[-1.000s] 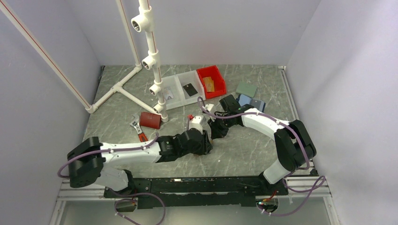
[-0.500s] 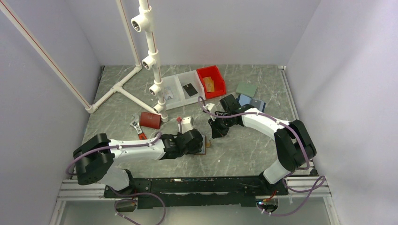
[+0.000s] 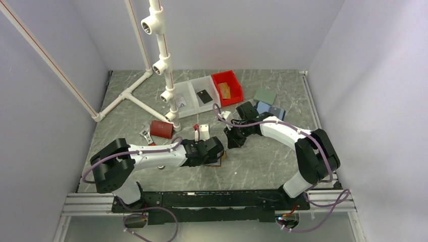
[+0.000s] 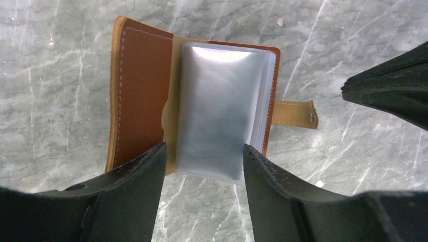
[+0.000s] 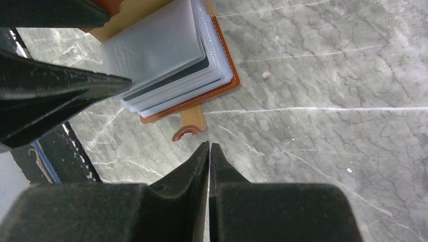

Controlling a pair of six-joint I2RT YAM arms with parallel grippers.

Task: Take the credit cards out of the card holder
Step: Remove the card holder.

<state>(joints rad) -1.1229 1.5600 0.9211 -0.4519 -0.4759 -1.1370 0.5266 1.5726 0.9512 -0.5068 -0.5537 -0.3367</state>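
The card holder (image 4: 141,96) lies open on the table, brown leather with a stack of clear plastic sleeves (image 4: 217,111) and a tan strap. A dark card edge (image 5: 166,83) shows between the sleeves in the right wrist view. My left gripper (image 4: 204,156) is open, its fingers on either side of the stack's near edge, holding nothing. My right gripper (image 5: 208,147) is shut and empty, its tip just off the holder's strap (image 5: 191,123). In the top view the holder (image 3: 221,160) peeks out beside my left gripper (image 3: 212,151). A black card (image 3: 204,96) lies in a clear bin.
Clear bins (image 3: 188,86) and a red bin (image 3: 220,78) stand at the back. A dark red box (image 3: 161,129), a wrench (image 3: 146,137) and a white pipe frame (image 3: 161,60) are to the left. A blue case (image 3: 270,110) and a green pad (image 3: 265,96) lie to the right.
My left arm has swung round and its gripper has drawn back to the left, so the holder's edge now shows in the top view. The right arm has stayed still.
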